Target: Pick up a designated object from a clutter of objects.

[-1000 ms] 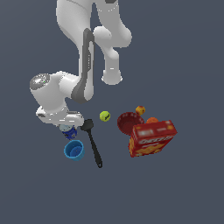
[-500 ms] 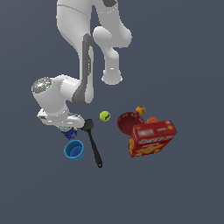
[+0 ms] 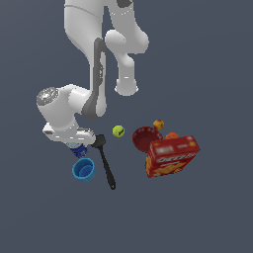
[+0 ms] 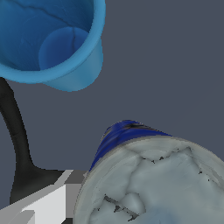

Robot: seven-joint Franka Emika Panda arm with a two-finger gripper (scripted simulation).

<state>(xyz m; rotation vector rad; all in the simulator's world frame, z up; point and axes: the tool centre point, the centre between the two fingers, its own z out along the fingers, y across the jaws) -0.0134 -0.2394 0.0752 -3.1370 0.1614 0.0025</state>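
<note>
Directly beneath the gripper [image 3: 75, 143] stands the can [image 4: 148, 179], upright on the surface, just beside the cup [image 4: 57, 41]; whether the jaws are spread or pinching it, I cannot tell.

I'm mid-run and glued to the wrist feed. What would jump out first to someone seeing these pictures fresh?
The white arm's hand sits low over the dark blue can, whose silvery top fills the lower right of the wrist view. Beside the can stands the light-blue cup, with the black spatula alongside. The red cracker box stands out toward the exterior view's right.
</note>
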